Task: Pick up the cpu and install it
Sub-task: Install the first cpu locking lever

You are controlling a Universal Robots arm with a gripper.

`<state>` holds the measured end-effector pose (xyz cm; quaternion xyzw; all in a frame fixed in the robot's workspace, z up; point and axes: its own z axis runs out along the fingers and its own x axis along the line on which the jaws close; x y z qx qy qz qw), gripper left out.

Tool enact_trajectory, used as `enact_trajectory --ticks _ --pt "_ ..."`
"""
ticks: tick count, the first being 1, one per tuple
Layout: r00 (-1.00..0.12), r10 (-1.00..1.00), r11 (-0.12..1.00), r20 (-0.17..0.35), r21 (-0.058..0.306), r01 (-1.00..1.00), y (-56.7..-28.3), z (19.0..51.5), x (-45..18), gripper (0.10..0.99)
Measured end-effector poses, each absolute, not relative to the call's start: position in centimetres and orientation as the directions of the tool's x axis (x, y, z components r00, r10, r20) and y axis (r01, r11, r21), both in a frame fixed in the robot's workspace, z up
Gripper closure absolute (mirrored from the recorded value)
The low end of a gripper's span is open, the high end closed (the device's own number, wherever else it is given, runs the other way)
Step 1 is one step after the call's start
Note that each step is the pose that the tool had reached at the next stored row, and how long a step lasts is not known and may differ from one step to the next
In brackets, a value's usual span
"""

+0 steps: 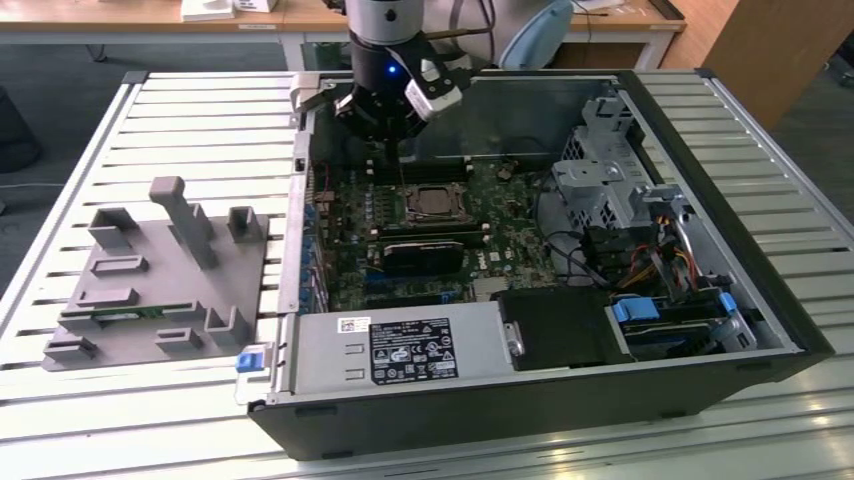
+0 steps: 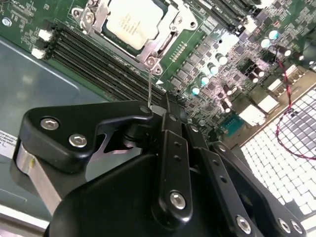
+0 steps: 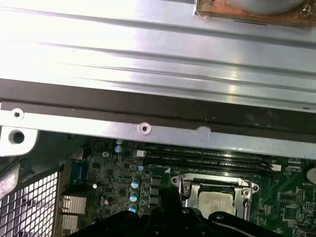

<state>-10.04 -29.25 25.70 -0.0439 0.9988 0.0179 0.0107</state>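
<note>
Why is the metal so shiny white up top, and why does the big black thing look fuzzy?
In the first wrist view, light glares off the slatted metal table, washing it out. In the second wrist view, the black hand sits close to the camera and looks soft, while the cpu beyond it is bright and pale.

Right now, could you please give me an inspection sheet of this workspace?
Surface: white slatted metal table carrying the open black computer case.
Job's things: square silver-grey cpu lies in the motherboard socket, seen in both wrist views and the exterior view.
Clutter: grey plastic fixture tray at the exterior view's left.
Grippers: black pincer hangs above the motherboard, near the socket; a thin rod points down from it.
Cables: red wire over the board; orange and black bundle by the drive bays.
Surroundings: wooden desks behind.
</note>
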Motion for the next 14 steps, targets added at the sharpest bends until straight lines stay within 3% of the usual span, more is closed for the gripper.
enact_trajectory --ticks 14 --pt "-0.996 -0.087 0.996 -0.023 0.035 -0.088 -29.2 25.6 -8.8 0.980"
